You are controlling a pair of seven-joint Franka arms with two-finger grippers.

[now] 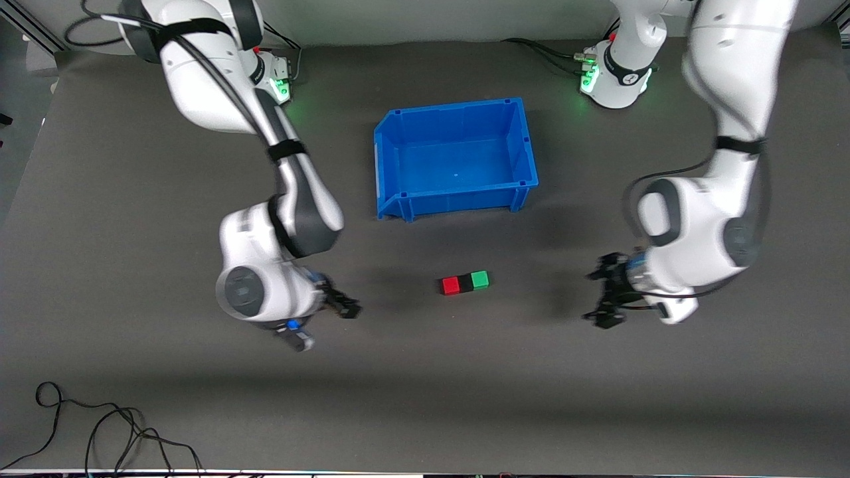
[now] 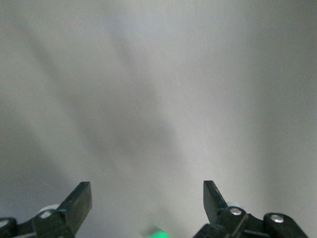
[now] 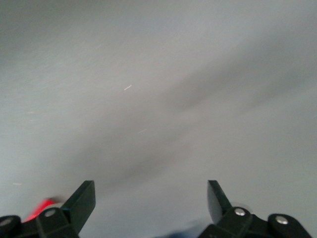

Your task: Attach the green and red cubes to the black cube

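The red cube (image 1: 451, 285), black cube (image 1: 466, 283) and green cube (image 1: 479, 279) sit in one touching row on the mat, nearer the front camera than the blue bin, black in the middle. My left gripper (image 1: 599, 297) is open and empty, toward the left arm's end, apart from the green cube. My right gripper (image 1: 345, 304) is open and empty, toward the right arm's end, apart from the red cube. A green sliver (image 2: 157, 233) shows at the edge of the left wrist view. A red sliver (image 3: 42, 206) shows in the right wrist view.
An empty blue bin (image 1: 398, 149) stands farther from the front camera than the cubes. Loose black cables (image 1: 99, 431) lie at the near edge toward the right arm's end.
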